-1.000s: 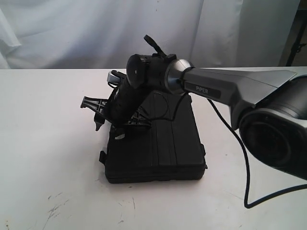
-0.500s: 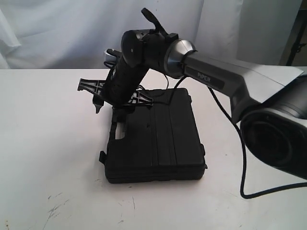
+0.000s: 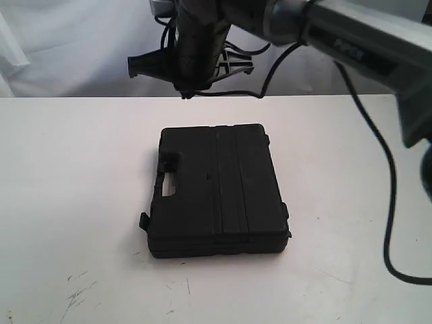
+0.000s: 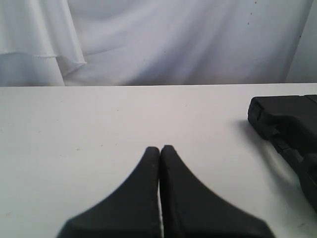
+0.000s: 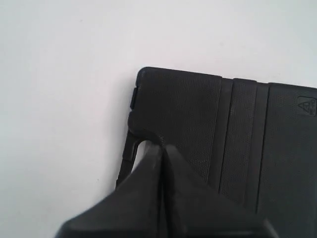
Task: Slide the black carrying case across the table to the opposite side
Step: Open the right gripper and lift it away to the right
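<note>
- The black carrying case [image 3: 223, 196] lies flat on the white table [image 3: 61, 169], near the middle of the exterior view.
- Its long axis runs roughly from 12 o'clock to 6 o'clock in that view, and the raised ribs on its lid run the same way.
- The handle cutout [image 3: 166, 187] sits on the edge that faces 9 o'clock. A small latch tab sticks out near the corner at about 7 o'clock.
- The right gripper [image 3: 185, 88] hangs in the air at about 12 o'clock from the case, clear of the lid and seen against the white curtain [image 3: 67, 47].
- Its 2 fingers are pressed together with nothing between them. The right wrist view looks down past them at the handle corner of the case.
- The left gripper [image 4: 159, 148] does not show in the exterior view. In its own view its 2 fingers also meet tip to tip and hold nothing, with bare table beneath them.
- In that left wrist view, 1 corner of the case shows off to the side, well apart from the left gripper.
- A black cable [image 3: 388, 223] trails from the right arm and loops down at about 4 o'clock from the case.
- Faint dark scuff marks [image 3: 77, 290] lie at about 7 o'clock from the case.
</note>
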Controlling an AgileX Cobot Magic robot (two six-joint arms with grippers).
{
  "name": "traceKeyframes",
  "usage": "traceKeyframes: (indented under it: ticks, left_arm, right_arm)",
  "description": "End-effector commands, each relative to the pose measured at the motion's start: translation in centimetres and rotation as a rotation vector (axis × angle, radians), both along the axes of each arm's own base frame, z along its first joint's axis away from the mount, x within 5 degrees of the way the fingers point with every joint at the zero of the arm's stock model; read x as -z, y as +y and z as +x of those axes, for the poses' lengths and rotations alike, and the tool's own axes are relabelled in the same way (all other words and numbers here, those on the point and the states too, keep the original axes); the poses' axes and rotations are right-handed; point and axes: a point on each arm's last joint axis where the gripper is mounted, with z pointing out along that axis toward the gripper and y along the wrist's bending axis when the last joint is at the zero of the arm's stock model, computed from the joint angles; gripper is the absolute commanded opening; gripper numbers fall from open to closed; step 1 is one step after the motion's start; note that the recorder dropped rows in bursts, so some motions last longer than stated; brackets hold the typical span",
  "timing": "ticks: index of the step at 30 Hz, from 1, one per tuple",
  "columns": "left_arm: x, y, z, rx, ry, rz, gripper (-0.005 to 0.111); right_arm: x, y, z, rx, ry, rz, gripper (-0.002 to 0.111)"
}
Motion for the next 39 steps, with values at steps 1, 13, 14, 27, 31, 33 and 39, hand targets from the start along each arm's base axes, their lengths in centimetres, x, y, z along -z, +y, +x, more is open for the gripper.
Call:
traceKeyframes:
  ticks: [1,13,14,27,31,33,39]
  left_arm:
    - [0.1,0.0,0.0,-0.002,0.001,-0.012,0.000]
    - [0.1,0.0,0.0,-0.002,0.001,-0.012,0.000]
    - [0.1,0.0,0.0,-0.002,0.001,-0.012,0.000]
    - [0.1,0.0,0.0,-0.002,0.001,-0.012,0.000]
    - [0.1,0.0,0.0,-0.002,0.001,-0.012,0.000]
    - [0.1,0.0,0.0,-0.002,0.001,-0.012,0.000]
    - [0.1,0.0,0.0,-0.002,0.001,-0.013,0.000]
  right_arm:
    - [-2.1,-1.6,-2.3,-0.053,-0.073,0.028,0.000]
    - [-1.7,-12.1,-12.6,-0.145,-0.257,0.214,0.000]
    - [-1.4,-13.1,-13.5,-0.153,-0.265,0.230,0.000]
    - [2.5,-19.9,-19.7,-0.137,-0.208,0.222,0.000]
    - [2.0,-20.4,-19.4,-0.192,-0.309,0.134,0.000]
    - [1.4,-20.8,-19.6,-0.200,-0.349,0.139,0.000]
    - [-1.2,-24.4,-19.4,-0.069,-0.477,0.186,0.000]
